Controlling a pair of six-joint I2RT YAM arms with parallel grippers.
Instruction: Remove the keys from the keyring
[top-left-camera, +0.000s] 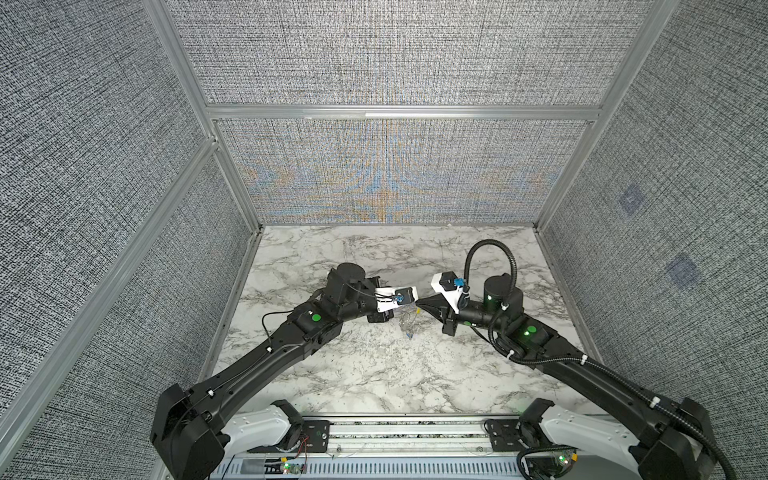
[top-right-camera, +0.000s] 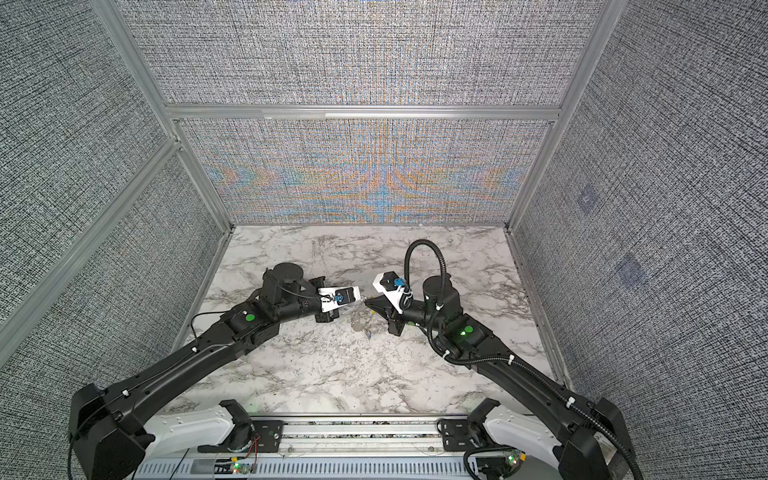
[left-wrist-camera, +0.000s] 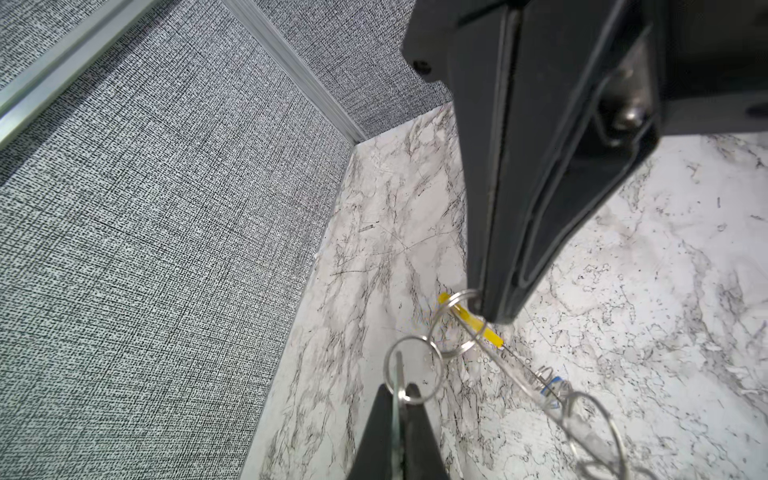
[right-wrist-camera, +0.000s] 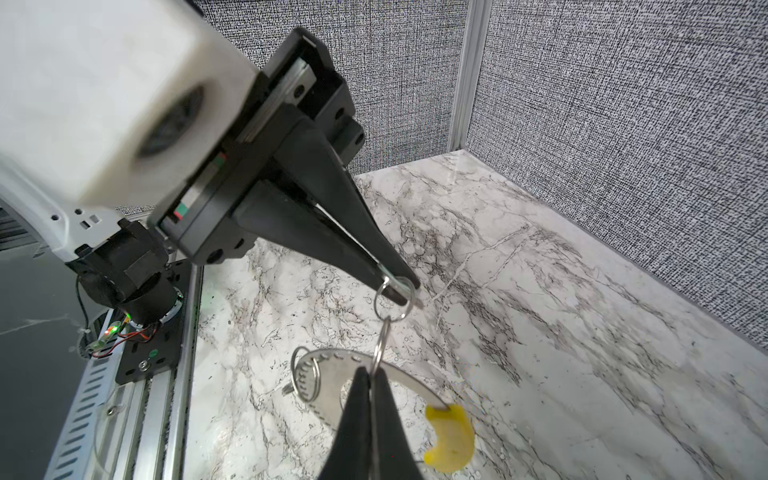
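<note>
In both top views the keyring (top-left-camera: 408, 323) (top-right-camera: 360, 323) hangs over the middle of the bench (top-left-camera: 374, 374), just off the right gripper (top-left-camera: 419, 306).

Left wrist view: the left gripper (left-wrist-camera: 400, 395) pinches 1 split ring (left-wrist-camera: 411, 338). That ring is linked to a 2nd split ring (left-wrist-camera: 457, 296), which circles the yellow sleeve (left-wrist-camera: 492, 336). The blue-headed key (left-wrist-camera: 555, 383) dangles nearby.

Right wrist view: the right gripper is clamped on the 2nd split ring, which carries the keyring's grey hoop (right-wrist-camera: 332, 358).

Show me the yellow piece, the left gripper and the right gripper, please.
yellow piece (right-wrist-camera: 451, 436): right wrist view, middle of the curved sleeve.
left gripper (right-wrist-camera: 400, 289): right wrist view, between its fingertips.
right gripper (left-wrist-camera: 496, 309): left wrist view, between its fingertips.
</note>
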